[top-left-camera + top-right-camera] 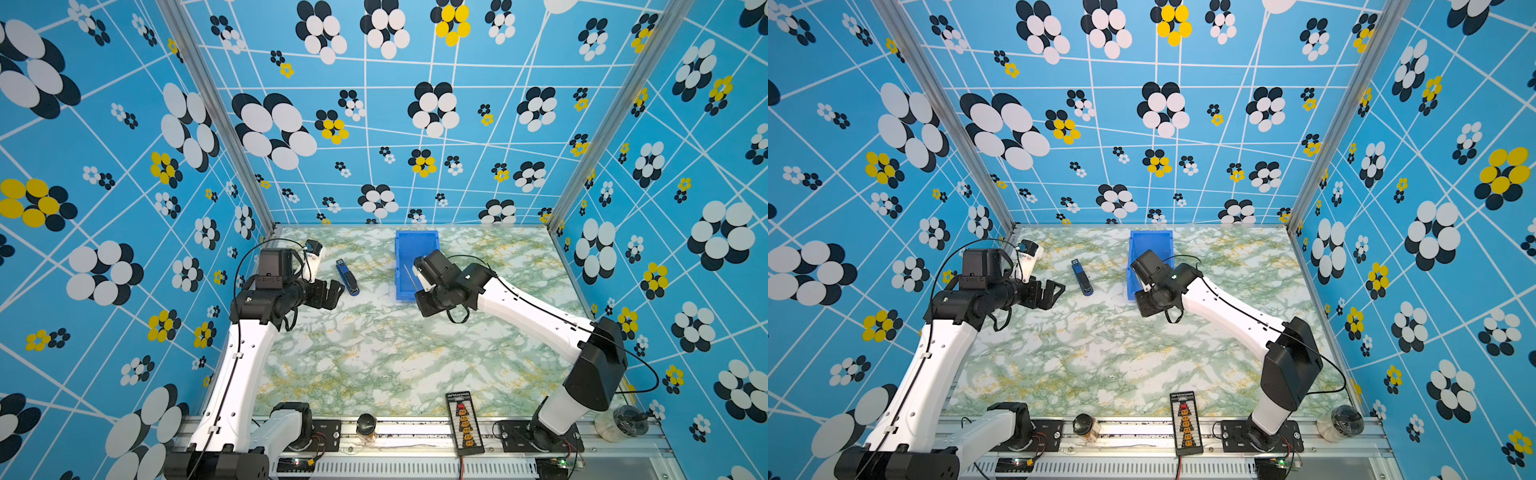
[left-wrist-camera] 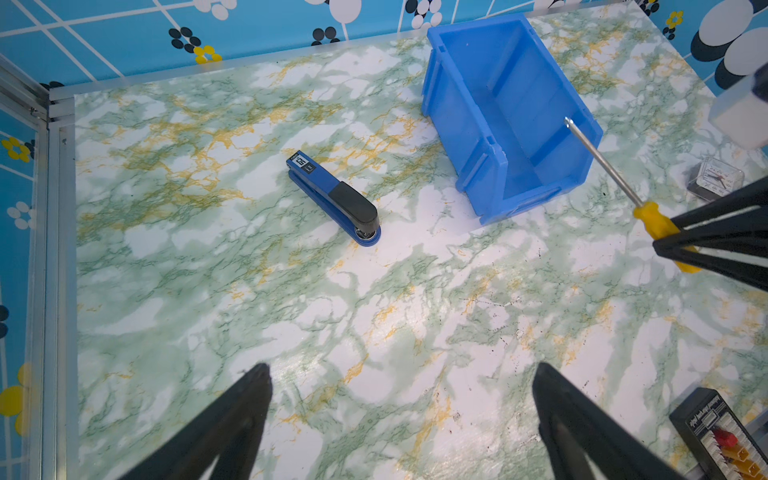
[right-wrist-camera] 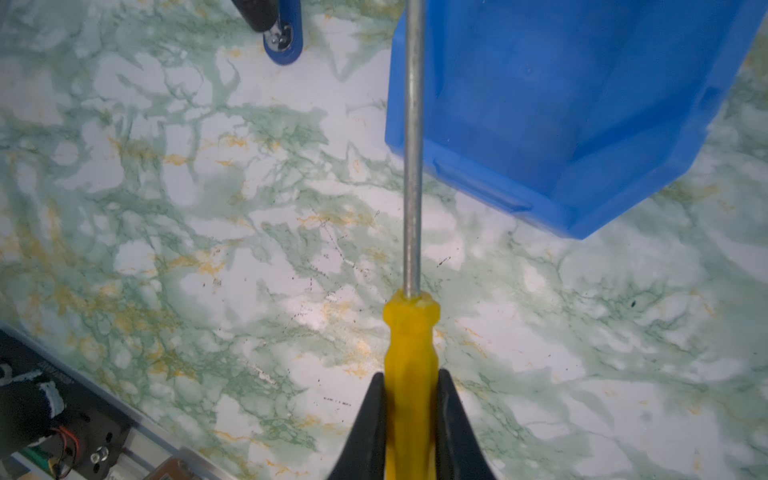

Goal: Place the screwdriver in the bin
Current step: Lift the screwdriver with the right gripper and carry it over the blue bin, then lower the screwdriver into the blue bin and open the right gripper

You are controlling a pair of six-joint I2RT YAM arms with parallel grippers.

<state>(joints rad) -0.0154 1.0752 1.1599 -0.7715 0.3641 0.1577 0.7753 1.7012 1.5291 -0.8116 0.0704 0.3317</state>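
Clamping screwdriver [image 3: 410,332] handle, right gripper [image 3: 410,374]; shaft over bin [image 3: 582,124].

Twin high overhead views; both wrist cameras look down, sharing bin [image 2: 446,108]

screwdriver [image 3: 409,345]: in the right wrist view the shaft's tip and the handle's butt run off opposite edges; in a top view the screwdriver [image 1: 409,277] shows only its thin shaft, with the handle hidden under the arm.
right pincer [image 2: 658,245]: cut off by the edge in the left wrist view; hidden under its own wrist in both top views.
bin [image 3: 582,124]: blurred and cut off in the right wrist view.
stapler [image 3: 282,45]: only one end shows in the right wrist view.
clock [image 2: 715,180]: partly behind the right pincer; face too small to read.
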